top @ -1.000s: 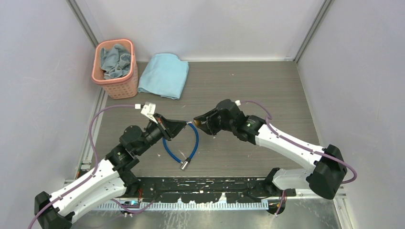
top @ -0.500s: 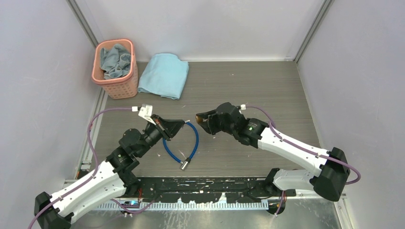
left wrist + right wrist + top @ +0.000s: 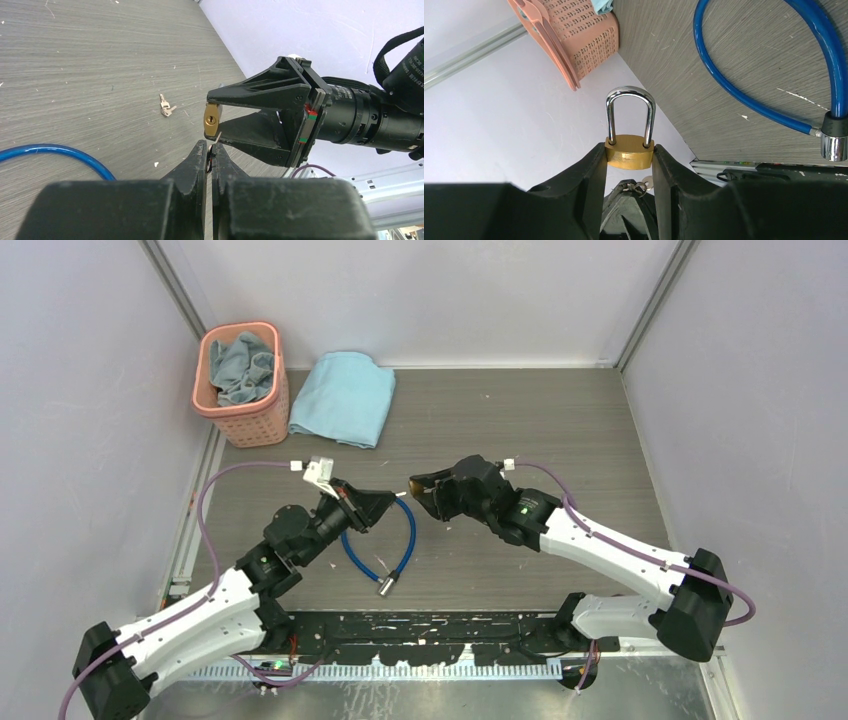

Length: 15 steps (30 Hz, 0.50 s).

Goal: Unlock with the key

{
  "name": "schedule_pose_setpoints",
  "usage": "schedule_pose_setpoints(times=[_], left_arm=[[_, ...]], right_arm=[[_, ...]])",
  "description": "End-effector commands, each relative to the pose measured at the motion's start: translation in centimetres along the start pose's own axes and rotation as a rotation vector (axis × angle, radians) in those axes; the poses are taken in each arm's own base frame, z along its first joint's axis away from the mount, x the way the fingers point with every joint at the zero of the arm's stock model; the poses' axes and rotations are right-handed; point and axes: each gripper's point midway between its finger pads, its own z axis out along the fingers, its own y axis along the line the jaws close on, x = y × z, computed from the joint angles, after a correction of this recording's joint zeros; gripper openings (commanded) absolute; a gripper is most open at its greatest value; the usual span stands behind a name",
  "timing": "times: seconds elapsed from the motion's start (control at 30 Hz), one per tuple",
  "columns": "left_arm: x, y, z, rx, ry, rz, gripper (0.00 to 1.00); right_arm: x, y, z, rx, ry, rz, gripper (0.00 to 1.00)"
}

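Aloft, right hand [image 3: 629,149] grasping padlock [image 3: 629,156], left hand [image 3: 209,146] pinching key [image 3: 218,138] beside its bottom edge

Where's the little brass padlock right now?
In the right wrist view the brass padlock sits clamped between the right gripper's fingers, shackle pointing outward. From above it is mid-table, facing the left gripper's tip, near the blue cable.
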Motion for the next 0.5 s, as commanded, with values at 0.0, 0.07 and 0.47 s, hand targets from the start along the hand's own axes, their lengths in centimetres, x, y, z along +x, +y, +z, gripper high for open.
schedule_pose_setpoints(times=[0.0,0.07,0.47], left_arm=[[-2.12,-1.35,0.49,0.039,-0.091,-0.008,0.0],[-2.15,-1.44,0.62,0.045,-0.097,-0.007,0.0],[-1.73,-0.86,1.16,0.024,-0.094,0.005,0.0]], right_arm=[[0.63,2.76,-1.37,-0.099,0.021,0.041,0.01],[0.68,2.84,-1.47,-0.101,0.023,0.04,0.01],[0.81,2.84,-1.67,-0.1,0.031,0.042,0.01]])
